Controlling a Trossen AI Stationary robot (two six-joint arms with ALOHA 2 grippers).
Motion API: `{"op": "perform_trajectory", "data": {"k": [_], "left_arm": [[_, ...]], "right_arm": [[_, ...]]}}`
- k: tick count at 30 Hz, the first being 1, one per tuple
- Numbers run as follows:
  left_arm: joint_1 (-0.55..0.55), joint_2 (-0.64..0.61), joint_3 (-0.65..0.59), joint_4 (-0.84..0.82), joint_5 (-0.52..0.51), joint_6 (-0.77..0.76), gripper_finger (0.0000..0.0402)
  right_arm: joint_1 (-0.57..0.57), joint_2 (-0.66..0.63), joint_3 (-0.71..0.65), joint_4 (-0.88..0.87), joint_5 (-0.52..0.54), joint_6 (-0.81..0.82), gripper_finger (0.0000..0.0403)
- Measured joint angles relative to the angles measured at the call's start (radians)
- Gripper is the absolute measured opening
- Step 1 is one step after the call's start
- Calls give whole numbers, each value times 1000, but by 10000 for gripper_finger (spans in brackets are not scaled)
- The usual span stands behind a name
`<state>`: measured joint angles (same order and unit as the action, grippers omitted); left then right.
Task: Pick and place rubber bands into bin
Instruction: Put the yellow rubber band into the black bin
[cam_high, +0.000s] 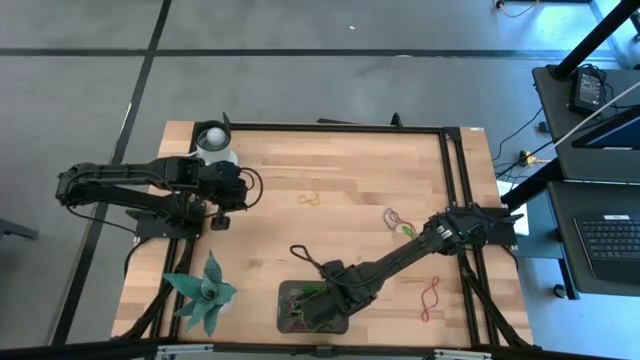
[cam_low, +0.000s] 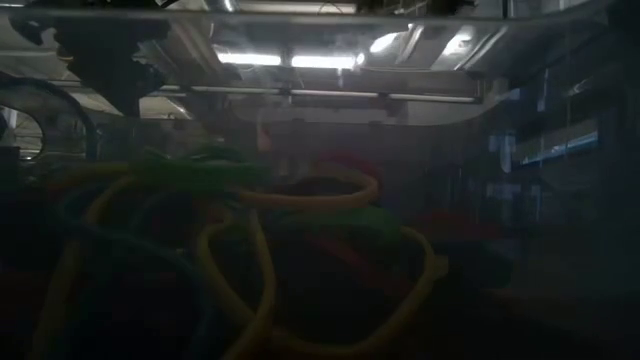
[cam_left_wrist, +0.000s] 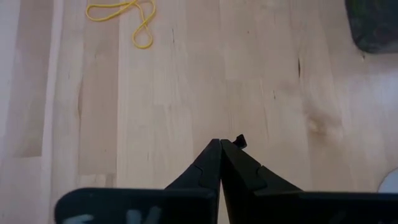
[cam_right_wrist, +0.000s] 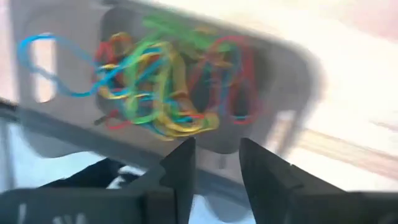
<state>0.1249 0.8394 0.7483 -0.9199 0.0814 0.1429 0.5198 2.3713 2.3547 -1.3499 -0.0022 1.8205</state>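
The dark grey bin sits at the table's near edge, heaped with green, yellow, red and blue rubber bands; the low view shows the same bands close up. One blue loop hangs over the rim. My right gripper hovers open just above the bin, with nothing between its fingers. Loose bands lie flat on the wood: a yellow one, a red one and a red-and-grey tangle. My left gripper waits shut at the table's left, above bare wood.
A white round cup stands at the far left corner. A green spiky plant sits at the near left, beside the bin. Black frame rails run along the right side. The yellow band lies ahead of the left gripper.
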Motion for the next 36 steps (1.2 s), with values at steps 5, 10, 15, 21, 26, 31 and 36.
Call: {"op": "perform_trajectory", "data": {"k": [5,10,15,21,26,31,36], "left_arm": [[0,0,0,0,1,-17,1],[0,0,0,14,0,-59,3],[0,0,0,42,-1,-60,2],[0,1,0,111,-1,-80,2],[0,1,0,184,-3,-104,3],[0,1,0,244,-20,-104,2],[0,1,0,265,-94,-104,3]], "right_arm": [[-1,-52,1,-128,21,-1,100],[-2,-98,-7,-231,87,-89,58],[-6,-148,-81,-219,214,-319,7],[-46,-241,-319,-214,223,-529,3],[-82,-418,-639,-55,222,-657,2],[-113,-674,-1020,238,222,-725,2],[-122,-922,-1302,370,221,-707,2]]}}
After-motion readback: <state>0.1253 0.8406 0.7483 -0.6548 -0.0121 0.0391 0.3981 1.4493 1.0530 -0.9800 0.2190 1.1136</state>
